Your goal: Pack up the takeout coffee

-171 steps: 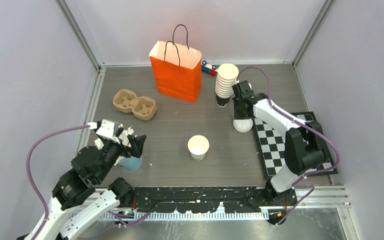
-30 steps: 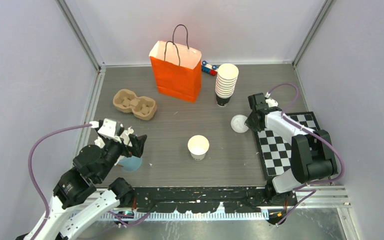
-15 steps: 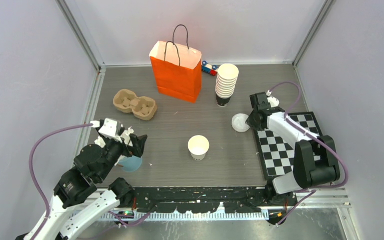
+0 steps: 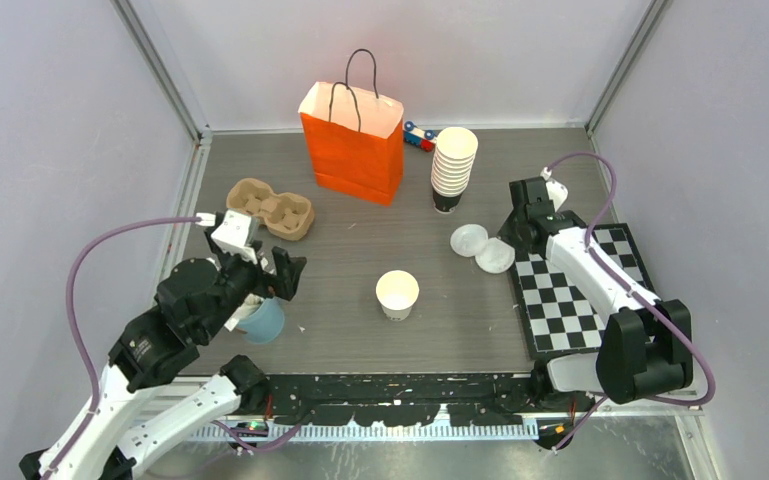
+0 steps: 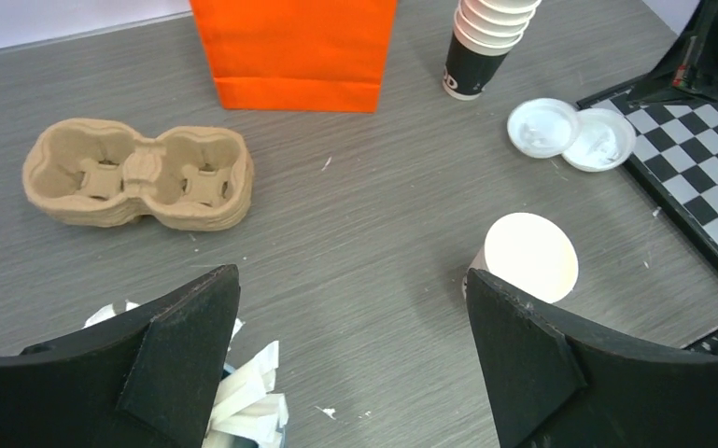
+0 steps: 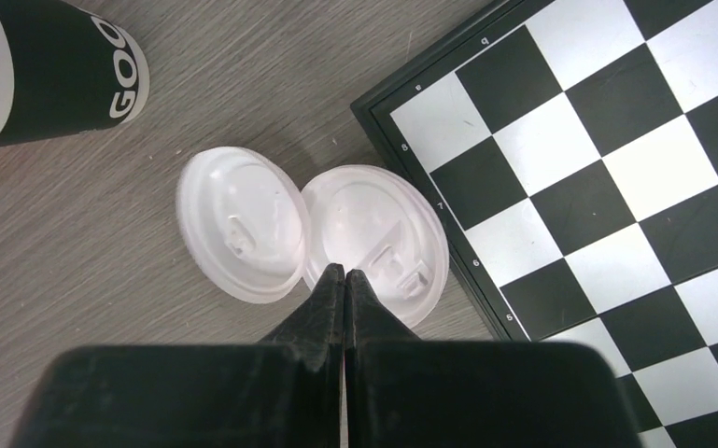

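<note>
From above, a paper cup (image 4: 397, 290) with no lid seen standing mid-bench (image 4: 360, 235), a white lid (image 4: 468, 239) touching a second lid (image 4: 494, 256) beside the checkered board (image 4: 570, 290), left wrist view, left end effector (image 5: 355, 373) spread wide, nothing held, right wrist view, right end effector (image 6: 344, 280) pinched shut over the lids.

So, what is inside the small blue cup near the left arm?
White paper sticks stand in the small blue cup. The left gripper covers part of it; its bottom cannot be seen.
</note>
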You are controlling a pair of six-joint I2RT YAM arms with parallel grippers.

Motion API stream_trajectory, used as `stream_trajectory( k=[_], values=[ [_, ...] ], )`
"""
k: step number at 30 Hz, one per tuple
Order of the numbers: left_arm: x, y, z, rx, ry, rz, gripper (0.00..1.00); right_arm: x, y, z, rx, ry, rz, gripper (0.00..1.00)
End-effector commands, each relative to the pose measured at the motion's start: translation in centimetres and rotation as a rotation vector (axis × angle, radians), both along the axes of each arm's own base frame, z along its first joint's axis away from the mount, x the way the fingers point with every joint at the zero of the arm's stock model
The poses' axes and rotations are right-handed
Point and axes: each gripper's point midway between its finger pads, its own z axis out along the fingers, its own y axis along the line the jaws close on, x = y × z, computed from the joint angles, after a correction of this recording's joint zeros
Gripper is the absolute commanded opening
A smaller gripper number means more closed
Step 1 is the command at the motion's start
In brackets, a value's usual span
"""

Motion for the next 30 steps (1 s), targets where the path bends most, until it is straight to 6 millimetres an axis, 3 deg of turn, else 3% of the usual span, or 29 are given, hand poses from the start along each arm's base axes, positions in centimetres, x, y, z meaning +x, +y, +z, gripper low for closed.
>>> stream_trajectory(
  k=[1,8,12,13,17,21,26,30],
  values=[
    [-0.2,-1.7,0.4,-0.021,0.047,-0.063,0.92,-0.2,0.5,0.6,0.025,-0.03,0.031,0.0],
    [0.6,-4.5,-1.4,0.023,0.162,-0.132,0.88,-0.3,2.2,0.3,0.08,-0.059,0.138,0.0],
    [1.1,-5.6,-2.2,0.068,0.192,-0.165,0.88,1.9,3.1,1.0,0.113,-0.097,0.14,0.26],
    [1.2,-5.7,-2.4,0.085,0.193,-0.173,0.87,2.4,3.6,1.0,0.126,-0.11,0.151,0.28],
    [1.2,-5.4,-3.2,0.128,0.186,-0.183,0.87,3.3,7.1,0.4,0.107,-0.139,0.338,0.3],
    [0.9,-4.7,-3.5,0.143,0.143,-0.19,0.86,3.0,10.4,-0.2,-0.039,-0.146,0.58,0.34],
    [0.6,-3.5,-2.8,0.107,0.055,-0.163,0.88,3.9,12.8,0.0,-0.136,-0.182,0.708,0.36],
    [0.1,-3.0,-2.2,0.07,0.01,-0.158,0.88,4.6,13.8,-1.6,-0.184,-0.144,0.782,0.36]
  ],
)
